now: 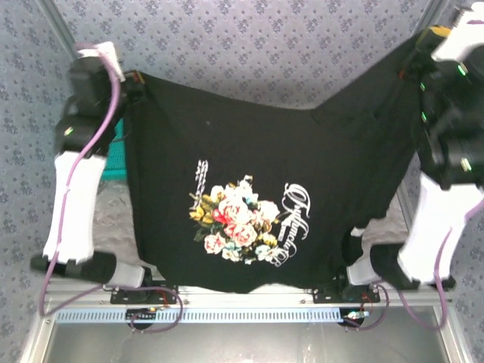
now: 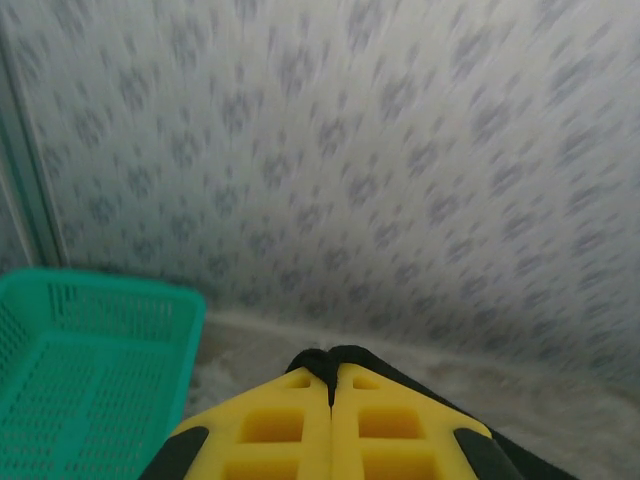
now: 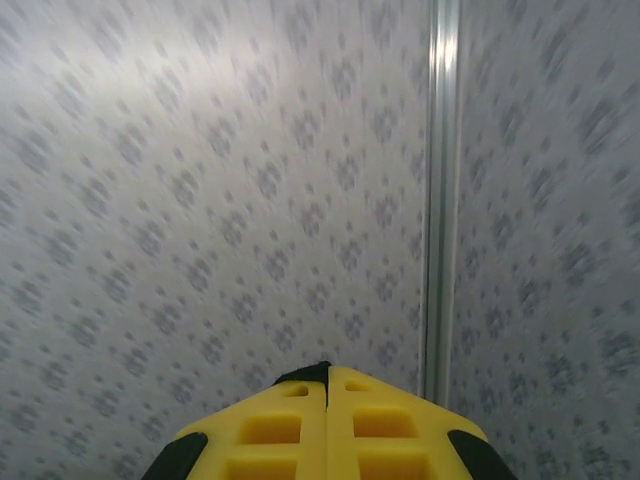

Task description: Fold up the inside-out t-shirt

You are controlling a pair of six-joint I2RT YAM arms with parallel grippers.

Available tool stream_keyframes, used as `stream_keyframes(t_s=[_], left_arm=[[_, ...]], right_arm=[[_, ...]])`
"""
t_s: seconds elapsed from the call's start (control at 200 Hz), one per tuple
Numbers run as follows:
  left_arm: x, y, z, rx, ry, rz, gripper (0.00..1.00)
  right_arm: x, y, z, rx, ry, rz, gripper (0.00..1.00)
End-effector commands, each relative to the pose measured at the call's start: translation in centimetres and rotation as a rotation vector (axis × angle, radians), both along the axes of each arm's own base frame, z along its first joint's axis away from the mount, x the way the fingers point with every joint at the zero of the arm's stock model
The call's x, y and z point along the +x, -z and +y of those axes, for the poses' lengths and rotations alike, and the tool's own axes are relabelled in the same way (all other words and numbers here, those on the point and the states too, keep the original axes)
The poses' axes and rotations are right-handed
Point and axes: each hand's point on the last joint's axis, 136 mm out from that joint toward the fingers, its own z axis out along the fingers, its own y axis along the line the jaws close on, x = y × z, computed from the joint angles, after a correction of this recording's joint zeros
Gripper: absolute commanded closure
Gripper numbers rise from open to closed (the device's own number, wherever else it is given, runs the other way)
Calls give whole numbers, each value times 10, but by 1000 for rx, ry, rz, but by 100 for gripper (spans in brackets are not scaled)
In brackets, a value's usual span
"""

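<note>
Black t-shirt (image 1: 318, 159) hangs spread out, floral print facing top camera; left tool (image 2: 332, 372) clamped on one upper corner, right tool (image 3: 327, 372) clamped on other; teal basket (image 2: 90, 390) at left

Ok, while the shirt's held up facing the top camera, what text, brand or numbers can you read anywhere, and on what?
Large curly script right of the floral print on the t-shirt: white, too blurred to read.
Small lines of text left of the flowers: too small to read.
Teal basket: no label visible.
</note>
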Motion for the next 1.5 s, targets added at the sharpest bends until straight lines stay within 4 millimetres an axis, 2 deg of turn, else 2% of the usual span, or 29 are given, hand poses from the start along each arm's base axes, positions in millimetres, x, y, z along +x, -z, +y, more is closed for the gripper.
stream_keyframes(t_s=[0.0, 0.055, 0.12, 0.14, 0.17, 0.22, 0.255, 0.315, 0.325, 0.355, 0.365, 0.425, 0.5, 0.55, 0.57, 0.615, 0.635, 0.665, 0.69, 0.729, 0.859, 0.924, 1.034, 1.064, 1.149, 1.244, 1.344, 1.434, 1.494], left_arm=[[64, 71, -5, 9, -22, 120, 96], [95, 114, -12, 17, -18, 197, 95], [128, 165, -14, 38, -38, 283, 90], [139, 171, -14, 39, -45, 282, 89], [154, 192, -15, 41, -53, 315, 85], [177, 220, -20, 44, -48, 353, 74], [191, 240, -23, 48, -51, 388, 70], [210, 261, -27, 54, -44, 437, 64], [212, 258, -29, 54, -41, 436, 62], [218, 259, -30, 58, -33, 442, 60], [219, 267, -31, 62, -30, 461, 59], [224, 253, -33, 52, -14, 433, 53], [215, 241, -34, 8, 10, 427, 45], [204, 239, -34, -4, 17, 463, 43], [199, 239, -34, -5, 19, 485, 43], [186, 242, -38, 0, 35, 536, 43], [180, 243, -40, 7, 42, 561, 43], [171, 245, -45, 21, 59, 593, 43], [164, 247, -51, 38, 79, 616, 43], [154, 251, -63, 77, 107, 648, 44], [122, 247, -97, 154, 208, 622, 45], [101, 247, -94, 123, 212, 574, 44], [56, 266, -75, 128, 207, 635, 45], [46, 270, -69, 137, 195, 642, 44], [20, 297, -56, 111, 157, 687, 44], [9, 332, -49, 22, 126, 714, 45], [2, 362, -46, -9, 102, 762, 44], [-4, 380, -43, -26, 88, 795, 45], [-10, 391, -40, -11, 75, 827, 45]], right_arm=[[108, 68, -7, 80, -57, 152, 100], [147, 103, -1, 98, -91, 225, 100], [199, 158, 9, 99, -113, 327, 100], [214, 175, 12, 93, -114, 357, 100], [233, 200, 15, 77, -111, 398, 100], [262, 242, 19, 64, -97, 460, 100], [280, 266, 22, 60, -97, 490, 95], [303, 301, 24, 55, -94, 538, 79], [307, 311, 25, 55, -92, 552, 78], [311, 315, 25, 46, -84, 559, 71], [312, 320, 24, 42, -81, 570, 69], [311, 328, 28, 10, -74, 601, 62], [295, 328, 35, 5, -73, 654, 54], [280, 343, 44, 41, -90, 729, 48], [271, 341, 49, 59, -106, 742, 46], [252, 362, 64, 101, -148, 821, 44], [240, 361, 72, 116, -170, 828, 44], [224, 377, 86, 125, -206, 864, 44], [211, 379, 97, 133, -231, 861, 44], [187, 395, 109, 149, -256, 890, 43], [111, 462, 126, 247, -310, 1059, 43], [79, 492, 131, 277, -339, 1132, 43], [40, 528, 126, 254, -315, 1243, 43], [25, 546, 123, 260, -303, 1284, 43], [5, 574, 119, 283, -277, 1346, 42], [-9, 604, 105, 287, -194, 1431, 43], [-8, 623, 81, 293, -87, 1472, 45], [-1, 629, 60, 310, 6, 1470, 45], [5, 633, 46, 313, 58, 1473, 53]])
